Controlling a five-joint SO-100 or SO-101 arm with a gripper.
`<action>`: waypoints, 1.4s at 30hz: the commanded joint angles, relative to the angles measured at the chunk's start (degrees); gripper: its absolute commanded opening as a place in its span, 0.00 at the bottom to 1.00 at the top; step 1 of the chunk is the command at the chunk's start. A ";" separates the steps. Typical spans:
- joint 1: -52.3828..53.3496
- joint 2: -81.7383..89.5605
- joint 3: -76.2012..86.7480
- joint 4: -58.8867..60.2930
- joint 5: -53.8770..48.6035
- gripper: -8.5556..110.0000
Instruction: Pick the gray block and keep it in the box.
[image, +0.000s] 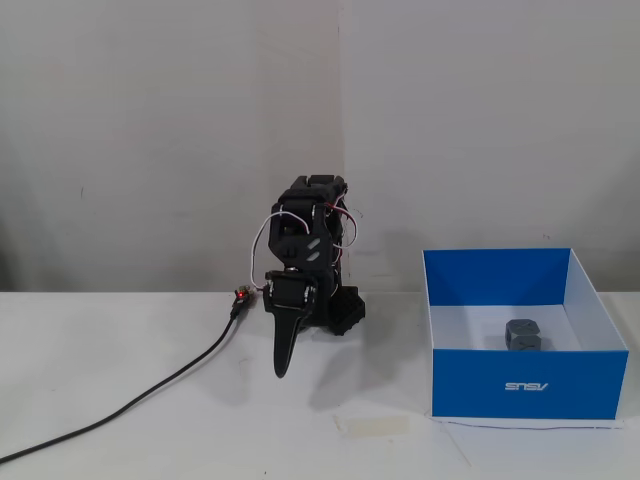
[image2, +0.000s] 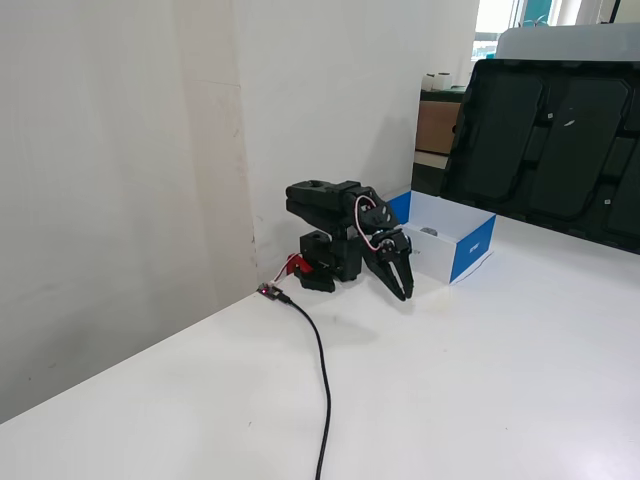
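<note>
The gray block (image: 522, 335) lies inside the box (image: 520, 383) on its white floor, near the front wall. The box has blue front and back walls and white side walls and floor, with a white logo on its front side; it also shows in the other fixed view (image2: 473, 248), where the block is only a faint gray spot (image2: 429, 232). The black arm is folded back at its base by the wall. My gripper (image: 282, 366) points down just above the table, left of the box and apart from it. Its fingers are together and empty; it also shows in the other fixed view (image2: 403, 292).
A black cable (image: 150, 392) runs from the arm's base to the front left across the white table; it also shows in the other fixed view (image2: 322, 380). A strip of tape (image: 372, 425) lies in front of the arm. A black tray-like panel (image2: 545, 140) leans at the back right.
</note>
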 joint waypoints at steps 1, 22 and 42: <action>1.05 7.73 1.93 1.93 -0.35 0.07; 1.23 25.22 8.70 9.58 -0.79 0.07; 2.29 25.31 8.79 9.67 -0.09 0.07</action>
